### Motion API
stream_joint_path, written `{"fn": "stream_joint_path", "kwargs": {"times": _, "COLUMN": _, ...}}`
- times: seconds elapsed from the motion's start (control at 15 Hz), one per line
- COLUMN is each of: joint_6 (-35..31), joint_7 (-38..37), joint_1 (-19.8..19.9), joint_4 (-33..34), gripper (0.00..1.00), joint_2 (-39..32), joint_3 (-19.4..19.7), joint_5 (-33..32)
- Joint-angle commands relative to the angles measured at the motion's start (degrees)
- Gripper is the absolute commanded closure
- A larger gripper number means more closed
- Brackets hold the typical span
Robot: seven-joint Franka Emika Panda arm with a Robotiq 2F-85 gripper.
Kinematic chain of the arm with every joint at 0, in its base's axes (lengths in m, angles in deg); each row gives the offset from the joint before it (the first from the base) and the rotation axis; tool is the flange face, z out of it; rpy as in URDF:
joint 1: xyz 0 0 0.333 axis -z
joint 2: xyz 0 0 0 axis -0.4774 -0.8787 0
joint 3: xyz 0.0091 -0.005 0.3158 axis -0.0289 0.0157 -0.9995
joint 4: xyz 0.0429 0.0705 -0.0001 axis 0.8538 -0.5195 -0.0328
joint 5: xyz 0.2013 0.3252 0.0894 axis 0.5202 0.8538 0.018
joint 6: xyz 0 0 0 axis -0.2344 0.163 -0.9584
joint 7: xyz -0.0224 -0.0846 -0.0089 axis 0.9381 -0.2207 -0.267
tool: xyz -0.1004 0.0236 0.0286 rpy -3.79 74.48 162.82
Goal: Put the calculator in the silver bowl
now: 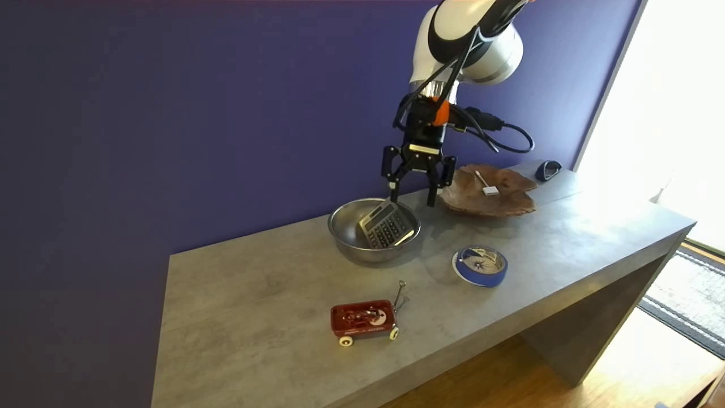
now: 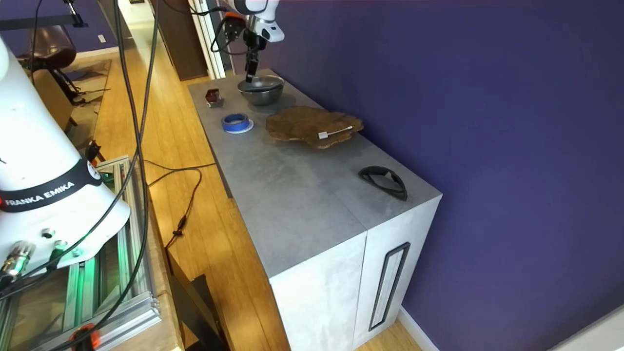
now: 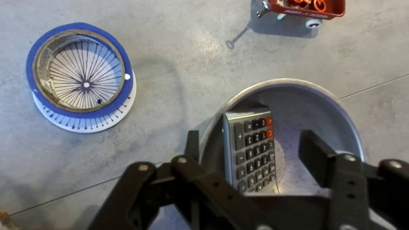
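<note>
The gripper (image 1: 413,198), spread wide, points down over the silver bowl (image 1: 371,256) near the wall-side edge of the bench (image 1: 238,317); the calculator (image 3: 255,150) leans inside, digits legible. Lettering on the red wagon (image 1: 362,331) seems blurred; the arm base (image 2: 48,165) reads "FRANKA EMIKA".

In wrist view, red wagon (image 3: 305,13) cut off at top, calculator (image 3: 252,151) and silver bowl (image 3: 306,107) partly hidden by jaws

FRANKA EMIKA stands on the black band (image 2: 51,192) of the robot arm (image 2: 29,141), at nine o'clock in an exterior view. In the wrist view, toward four o'clock, the calculator (image 3: 250,153) shows upside-down keys (image 3: 258,150): 0 to 9, +, −, ×, ÷, =. The red wagon (image 3: 305,13), past one o'clock, bears blurred lettering.
</note>
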Motion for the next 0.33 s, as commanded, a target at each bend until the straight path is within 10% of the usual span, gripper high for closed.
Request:
{"fn": "stream_joint_path", "kwargs": {"times": 0.0, "joint_6": -1.2, "joint_7": -5.2, "joint_1": -2.4, "joint_4": -8.3, "gripper": 0.00, "joint_2": 8.8, "joint_3": 3.2, "joint_5": -6.9}}
{"fn": "stream_joint_path", "kwargs": {"times": 0.2, "joint_6": -0.7, "joint_7": 2.5, "joint_1": 2.0, "joint_4": -16.8, "gripper": 0.00, "joint_2": 14.3, "joint_3": 0.6, "joint_5": -5.2}}
{"fn": "stream_joint_path", "kwargs": {"times": 0.27, "joint_6": 0.8, "joint_7": -1.6, "joint_1": 0.2, "joint_4": -8.6, "gripper": 0.00, "joint_2": 8.7, "joint_3": 1.3, "joint_5": -6.5}}
